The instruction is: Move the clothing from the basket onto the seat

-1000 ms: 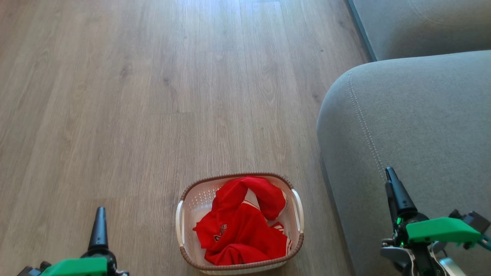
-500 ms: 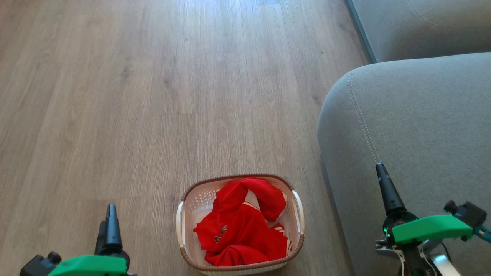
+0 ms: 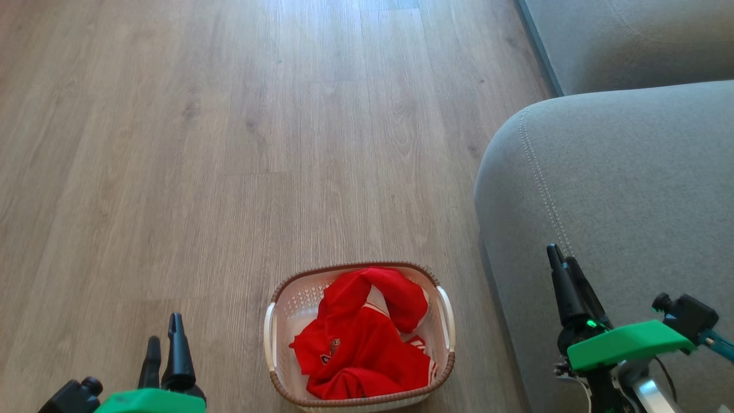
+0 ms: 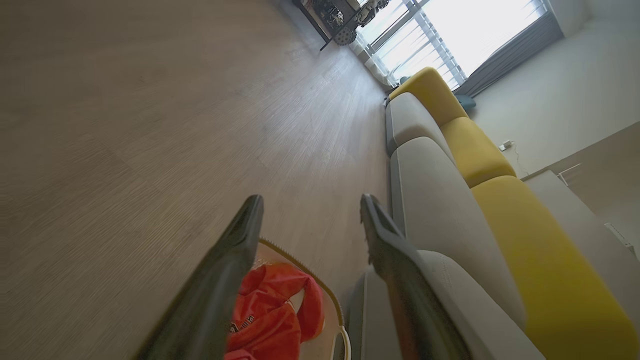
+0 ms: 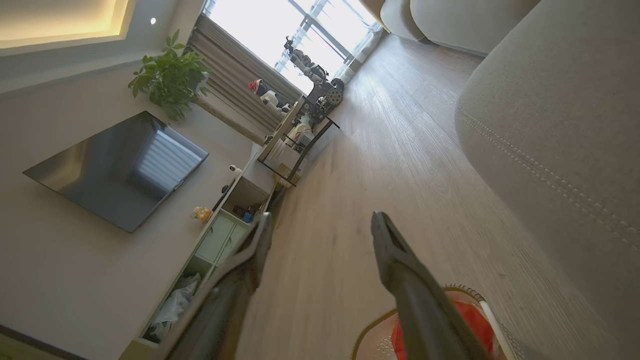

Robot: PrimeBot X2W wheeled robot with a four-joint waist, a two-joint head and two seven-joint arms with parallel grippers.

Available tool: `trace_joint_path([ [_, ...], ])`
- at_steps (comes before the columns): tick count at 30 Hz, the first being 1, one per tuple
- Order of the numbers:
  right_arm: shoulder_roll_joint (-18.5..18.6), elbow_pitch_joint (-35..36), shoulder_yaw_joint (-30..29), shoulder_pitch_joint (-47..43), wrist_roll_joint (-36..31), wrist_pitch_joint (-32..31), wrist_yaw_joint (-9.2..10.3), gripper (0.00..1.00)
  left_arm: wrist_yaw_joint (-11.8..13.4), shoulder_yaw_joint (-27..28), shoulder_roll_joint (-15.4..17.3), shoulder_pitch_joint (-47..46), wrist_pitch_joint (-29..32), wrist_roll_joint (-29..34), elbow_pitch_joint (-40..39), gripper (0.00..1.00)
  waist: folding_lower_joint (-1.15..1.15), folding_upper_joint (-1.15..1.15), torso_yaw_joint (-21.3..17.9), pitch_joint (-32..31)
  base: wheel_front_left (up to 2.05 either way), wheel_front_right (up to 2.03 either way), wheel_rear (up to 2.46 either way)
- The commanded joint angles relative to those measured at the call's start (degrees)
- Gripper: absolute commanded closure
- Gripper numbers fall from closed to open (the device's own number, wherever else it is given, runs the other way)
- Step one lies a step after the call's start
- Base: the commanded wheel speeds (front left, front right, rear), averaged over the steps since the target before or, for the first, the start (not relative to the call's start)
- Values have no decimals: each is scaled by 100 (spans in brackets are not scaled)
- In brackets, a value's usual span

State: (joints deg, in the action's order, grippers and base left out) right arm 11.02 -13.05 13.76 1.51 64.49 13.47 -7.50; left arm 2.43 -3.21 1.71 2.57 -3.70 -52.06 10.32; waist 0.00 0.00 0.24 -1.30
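The cream basket (image 3: 268, 335) with a brown rim stands on the floor, just left of the seat. Bright red clothing (image 3: 358, 341) with white trim and a small logo lies bunched inside it. The grey-green seat (image 3: 619, 189) with light double stitching takes up the right side. My left gripper (image 3: 164, 330) hangs open over the floor, left of the basket and apart from it. My right gripper (image 3: 561, 255) is open above the seat's front edge. The left wrist view shows the left gripper (image 4: 310, 200) open, with the clothing (image 4: 270, 315) low between its fingers. The right gripper (image 5: 321, 217) is spread wide over the seat.
Wooden floor (image 3: 229, 143) stretches ahead and to the left. A second grey cushion (image 3: 631, 40) lies at the back right. Yellow back cushions (image 4: 540, 240) run along the sofa. A wall television (image 5: 115, 167), a low cabinet (image 5: 215, 240) and a plant (image 5: 170, 80) stand across the room.
Both wrists have turned, so each gripper now shows two fingers instead of one. The left gripper and the right gripper have hardly moved from their places. The camera has tipped slightly.
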Motion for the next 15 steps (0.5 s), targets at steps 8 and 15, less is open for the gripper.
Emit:
trace_joint_path([
  [8, -78, 154, -75, 75, -891, 79, 1, 0, 88, 27, 76, -33, -186, 731, -192, 0, 0, 0, -6, -7, 0, 0, 0],
  [15, -170, 97, -126, 70, -1505, 88, 1, 0, 141, 10, 81, 33, -303, 1257, -210, 0, 0, 0, -7, -17, 0, 0, 0],
])
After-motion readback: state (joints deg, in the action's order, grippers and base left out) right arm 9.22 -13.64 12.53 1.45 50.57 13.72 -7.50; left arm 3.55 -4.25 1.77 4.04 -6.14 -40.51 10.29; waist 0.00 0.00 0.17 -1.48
